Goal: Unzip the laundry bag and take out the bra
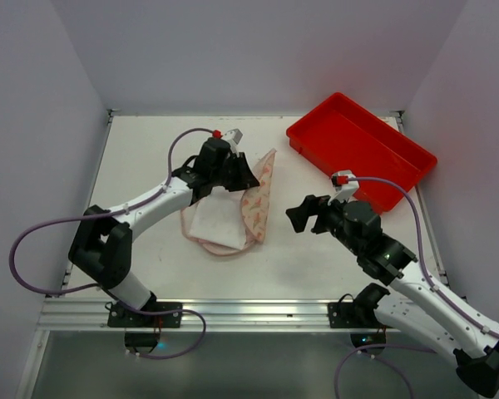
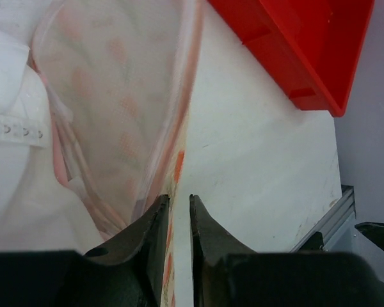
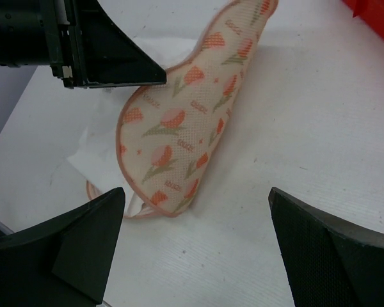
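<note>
Rt of laundry bag (image 1: pixel 262 198), red tray (image 1: pixel 358 141) lies well apart.

Cream bag (image 1: pixel 259 195) with orange tulip print and pink edging, unzipped at mid-table. Its printed lid stands nearly upright at 3 o'clock of the lower half, its rim at my left gripper's opening fingers. The white bra (image 1: pixel 212 223) lies exposed in the lower half.

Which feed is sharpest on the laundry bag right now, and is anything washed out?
Right wrist: print on the laundry bag reads crisp. Left wrist: its mesh lining is soft-focus, the bra blown out white. Top external: even light, faint shadows.
</note>
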Controlling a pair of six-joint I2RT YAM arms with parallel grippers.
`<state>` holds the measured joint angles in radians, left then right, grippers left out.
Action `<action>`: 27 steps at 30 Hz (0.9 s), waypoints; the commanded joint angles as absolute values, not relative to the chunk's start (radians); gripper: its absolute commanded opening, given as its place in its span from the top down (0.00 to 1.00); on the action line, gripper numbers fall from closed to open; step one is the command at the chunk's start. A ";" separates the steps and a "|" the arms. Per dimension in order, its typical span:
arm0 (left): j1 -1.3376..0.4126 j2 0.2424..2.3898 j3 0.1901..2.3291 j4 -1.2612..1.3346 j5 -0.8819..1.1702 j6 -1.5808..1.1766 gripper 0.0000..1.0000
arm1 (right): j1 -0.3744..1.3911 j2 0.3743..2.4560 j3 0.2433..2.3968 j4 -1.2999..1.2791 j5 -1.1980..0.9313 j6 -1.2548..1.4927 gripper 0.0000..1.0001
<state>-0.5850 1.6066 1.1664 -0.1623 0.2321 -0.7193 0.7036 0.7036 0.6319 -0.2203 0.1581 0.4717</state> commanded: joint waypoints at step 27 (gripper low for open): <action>-0.256 1.295 1.118 -0.428 0.061 -0.549 0.00 | 0.770 1.147 0.900 -0.044 0.035 0.378 0.01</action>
<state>-0.3309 1.3357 1.1454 -0.2802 0.1120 -0.6781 0.7319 1.0412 0.7769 -0.1452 0.0570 0.4473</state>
